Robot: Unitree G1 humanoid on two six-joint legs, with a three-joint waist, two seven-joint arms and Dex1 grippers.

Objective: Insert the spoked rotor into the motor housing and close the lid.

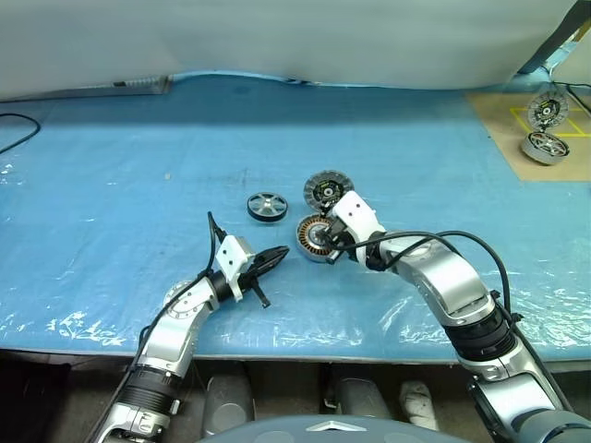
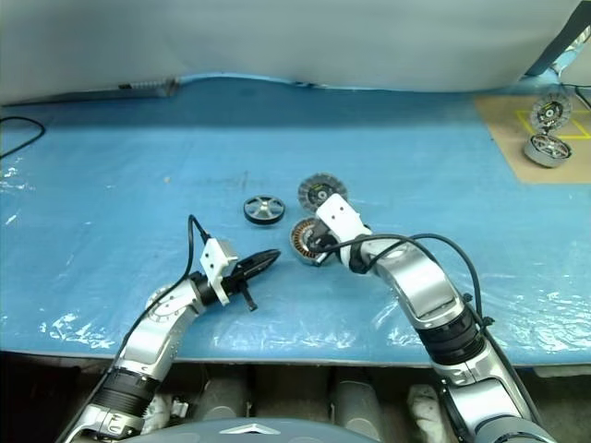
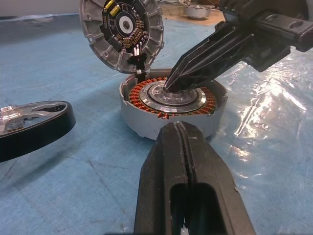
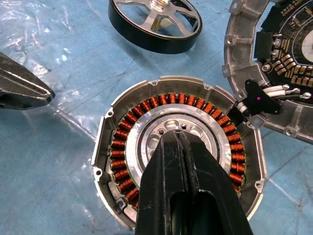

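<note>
Spoked rotor [image 1: 266, 206] lies flat on tabletop [image 1: 111, 185], upper left of left gripper [image 1: 273, 257], the nearer arm. Right gripper [image 4: 180, 139] rests on motor housing [image 1: 314, 238]. Both jaws closed, empty.

The table [image 1: 111, 185] is covered in glossy blue sheeting. A ring of copper-orange windings is seen inside the silver-grey motor housing [image 4: 110, 142], around a pale metallic centre. The lid [image 3: 93, 34] is shown as grey ribbed metal around a dark board dotted with gold and yellow parts. The spoked rotor [image 4: 155, 22] is rimmed in black, with silver spokes. Both the left hand [image 3: 182, 131] and the right hand [image 4: 178, 142] are finished in black.
</note>
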